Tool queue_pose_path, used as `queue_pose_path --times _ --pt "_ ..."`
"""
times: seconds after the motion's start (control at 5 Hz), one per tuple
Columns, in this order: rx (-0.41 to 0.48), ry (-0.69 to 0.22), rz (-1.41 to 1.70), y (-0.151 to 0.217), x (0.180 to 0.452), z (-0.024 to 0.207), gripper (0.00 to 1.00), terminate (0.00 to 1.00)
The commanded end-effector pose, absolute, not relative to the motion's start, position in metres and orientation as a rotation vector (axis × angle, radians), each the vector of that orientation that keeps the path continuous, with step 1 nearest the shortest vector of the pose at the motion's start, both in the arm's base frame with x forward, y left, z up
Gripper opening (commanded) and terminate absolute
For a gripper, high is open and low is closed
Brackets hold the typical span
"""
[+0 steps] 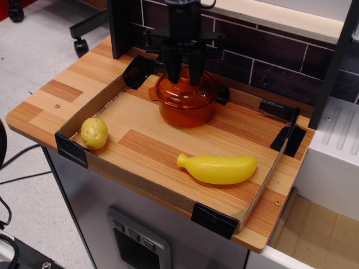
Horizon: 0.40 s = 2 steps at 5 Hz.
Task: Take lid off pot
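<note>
Your work surface is a wood-grain table (50, 101) with a low cardboard fence (140, 185) clipped at the corners, dark brick wall behind; grey floor to the left. Pot (185, 109) sits at the back of the fence, lid (185, 89) on it; gripper (184, 78) is pinched narrow at the lid's centre knob, which its fingers hide. Potato (94, 132) front-left, banana (219, 168) front-right, both well apart from the pot.

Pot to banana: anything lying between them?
Nothing. In the observation.image view, only bare wooden board lies between the pot and the banana. The potato sits far off to the side.
</note>
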State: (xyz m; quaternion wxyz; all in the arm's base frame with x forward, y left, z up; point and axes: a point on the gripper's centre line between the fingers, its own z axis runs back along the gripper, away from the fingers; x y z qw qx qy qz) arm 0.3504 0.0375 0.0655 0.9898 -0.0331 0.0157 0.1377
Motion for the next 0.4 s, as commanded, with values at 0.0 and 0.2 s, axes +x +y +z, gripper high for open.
queue_pose_path --times 0.0,0.2 --pt "-0.102 -0.156 0.292 0.046 0.348 0.128 0.00 0.00" --pt "-0.130 -0.139 0.229 0.045 0.324 0.134 0.00 0.00"
